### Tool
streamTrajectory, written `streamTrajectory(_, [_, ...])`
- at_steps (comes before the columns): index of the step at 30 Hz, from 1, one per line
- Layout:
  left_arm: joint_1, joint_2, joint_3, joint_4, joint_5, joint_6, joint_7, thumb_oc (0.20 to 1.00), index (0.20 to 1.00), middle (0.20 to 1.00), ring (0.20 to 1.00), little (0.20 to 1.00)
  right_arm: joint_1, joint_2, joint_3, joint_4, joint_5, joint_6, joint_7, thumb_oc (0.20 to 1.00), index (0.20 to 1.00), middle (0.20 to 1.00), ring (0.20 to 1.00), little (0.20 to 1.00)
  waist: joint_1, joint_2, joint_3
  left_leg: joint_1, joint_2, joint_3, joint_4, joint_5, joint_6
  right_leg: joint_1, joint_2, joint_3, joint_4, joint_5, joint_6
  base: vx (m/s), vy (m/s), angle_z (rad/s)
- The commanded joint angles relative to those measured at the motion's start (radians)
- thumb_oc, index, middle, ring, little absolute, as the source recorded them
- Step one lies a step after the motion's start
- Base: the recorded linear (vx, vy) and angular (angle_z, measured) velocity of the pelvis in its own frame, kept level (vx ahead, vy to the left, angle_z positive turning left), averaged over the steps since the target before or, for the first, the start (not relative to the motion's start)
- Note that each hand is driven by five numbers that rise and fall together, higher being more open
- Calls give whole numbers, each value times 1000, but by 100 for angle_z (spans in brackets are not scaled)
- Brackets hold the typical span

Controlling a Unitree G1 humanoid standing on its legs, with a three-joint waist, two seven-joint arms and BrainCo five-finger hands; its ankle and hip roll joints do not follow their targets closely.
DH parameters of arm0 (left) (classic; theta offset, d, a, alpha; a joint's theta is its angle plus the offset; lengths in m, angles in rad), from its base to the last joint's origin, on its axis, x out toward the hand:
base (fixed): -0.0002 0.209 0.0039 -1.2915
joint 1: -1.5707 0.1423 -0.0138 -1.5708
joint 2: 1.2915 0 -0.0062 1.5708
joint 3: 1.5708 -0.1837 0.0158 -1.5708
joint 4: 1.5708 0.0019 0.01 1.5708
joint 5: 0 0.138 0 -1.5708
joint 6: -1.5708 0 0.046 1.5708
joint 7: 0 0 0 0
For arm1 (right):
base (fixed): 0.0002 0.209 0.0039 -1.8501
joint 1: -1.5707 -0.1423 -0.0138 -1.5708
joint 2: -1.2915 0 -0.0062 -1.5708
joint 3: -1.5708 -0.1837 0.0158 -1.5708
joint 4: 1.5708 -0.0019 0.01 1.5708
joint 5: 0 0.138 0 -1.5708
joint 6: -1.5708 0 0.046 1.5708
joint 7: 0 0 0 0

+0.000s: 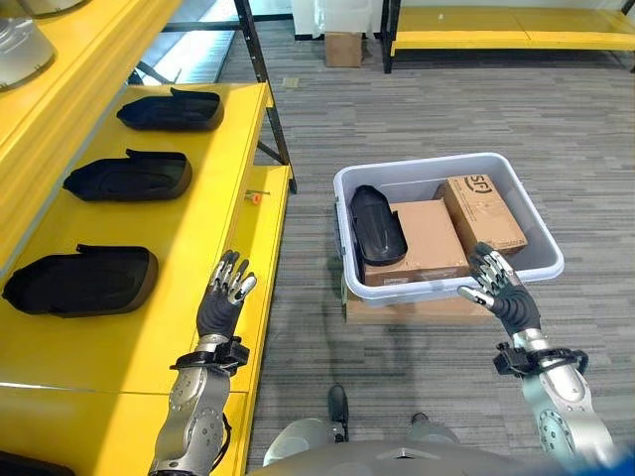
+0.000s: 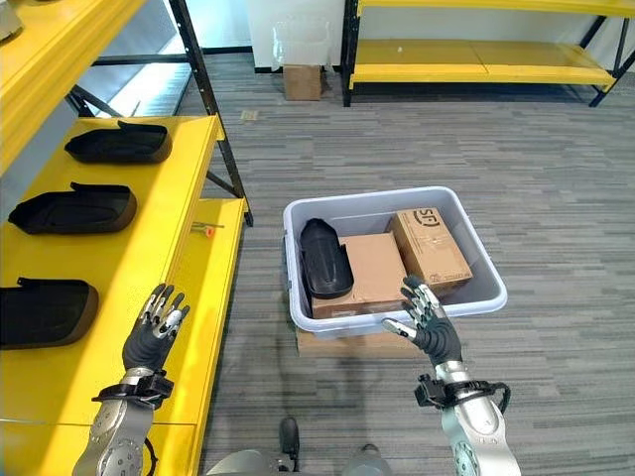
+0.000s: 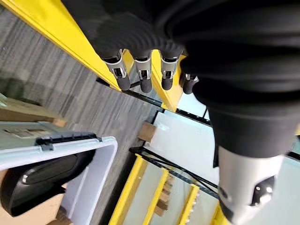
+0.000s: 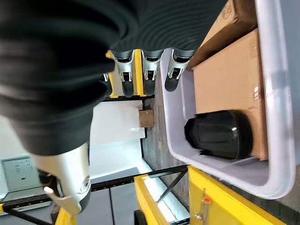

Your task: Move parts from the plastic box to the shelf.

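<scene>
Inside the box [image 1: 541, 260], one part [image 1: 376, 224] remains; both hands [image 1: 226, 297] [image 1: 501, 286] hover open, empty. Crowding cartons [image 1: 427, 241] risk a snagged grasp.

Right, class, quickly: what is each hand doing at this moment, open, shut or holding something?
Left hand: open, empty, over the shelf.
Right hand: open, empty, at the plastic box rim.
</scene>
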Motion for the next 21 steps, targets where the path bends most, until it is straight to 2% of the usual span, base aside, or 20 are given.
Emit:
streamTrajectory(1, [3,51,20,-84,56,-41,7,1000,1000,1000,1000,1000,-28,-10,-15,-22,-17,-42,-10,1000,1000,1000,1000,1000,-22,35,14,42,28,-28,8,-48,-42,-87,-11,-143,38,104,-70,335,119,22])
streamTrajectory(4, [14,47,27,-82,49,-42,3,1000,1000,1000,1000,1000,-28,-11,-15,-22,-8,-43,-10,1000,1000,1000,1000,1000,-31,36,23,85,29,-17,-7,-75,-54,-112,-26,-210,-113,108,-60,213,2,-41])
streamTrajectory(6, [22,37,40,-76,50,-43,5,1000,1000,1000,1000,1000,-32,-11,-15,-18,-13,-44,-9,1000,1000,1000,1000,1000,-33,18,26,128,12,-1,-20,-101,-67,-158,-45,-291,-301,174,-23,265,-57,-28])
streamTrajectory(7, [34,33,45,-77,54,-42,0,1000,1000,1000,1000,1000,-29,-18,-17,-21,-22,-42,-9,1000,1000,1000,1000,1000,-39,25,37,158,20,1,-30,-111,-74,-132,-35,-327,-357,196,-9,332,-76,-36])
streamTrajectory(8, [40,26,47,-72,70,-42,-15,1000,1000,1000,1000,1000,-34,-26,-16,-22,-32,-42,-5,1000,1000,1000,1000,1000,-44,13,30,173,13,12,-31,-119,-81,-134,-30,-362,-410,226,2,321,-105,-38])
streamTrajectory(9, [46,19,42,-66,69,-40,-23,1000,1000,1000,1000,1000,-18,-26,-19,-30,-30,-40,3,1000,1000,1000,1000,1000,-46,7,25,177,14,4,-21,-139,-85,-102,-21,-349,-420,212,-4,226,-91,-9])
streamTrajectory(11, [46,9,36,-65,61,-39,-33,1000,1000,1000,1000,1000,-15,-24,-20,-34,-25,-38,8,1000,1000,1000,1000,1000,-47,-3,14,176,8,2,-12,-147,-84,-89,-18,-337,-438,227,-14,157,-61,33])
streamTrajectory(12, [48,-3,28,-66,57,-40,-36,1000,1000,1000,1000,1000,-6,-25,-21,-34,-25,-42,12,1000,1000,1000,1000,1000,-52,-2,6,178,13,-5,1,-158,-87,-72,-2,-310,-451,229,-19,262,-123,47])
streamTrajectory(14, [52,-12,24,-77,53,-43,-39,1000,1000,1000,1000,1000,9,-41,-40,-45,-18,-43,13,1000,1000,1000,1000,1000,-52,0,-5,183,33,-13,27,-161,-100,-56,12,-312,-416,210,-35,209,-128,39])
streamTrajectory(15, [52,-12,24,-77,53,-43,-39,1000,1000,1000,1000,1000,9,-41,-39,-46,-18,-43,13,1000,1000,1000,1000,1000,-53,-2,-7,180,30,-14,26,-157,-99,-59,9,-311,-417,213,-35,121,-82,40])
streamTrajectory(18, [47,-11,12,-73,36,-39,-36,1000,1000,1000,1000,1000,20,-48,-55,-42,4,-44,7,1000,1000,1000,1000,1000,-61,7,-24,180,67,-21,47,-133,-127,-48,26,-328,-394,166,-61,161,-135,15])
streamTrajectory(21, [45,-15,8,-69,30,-38,-33,1000,1000,1000,1000,1000,24,-52,-59,-43,11,-43,7,1000,1000,1000,1000,1000,-66,11,-25,177,84,-27,71,-123,-142,-38,37,-332,-385,141,-74,98,-89,21])
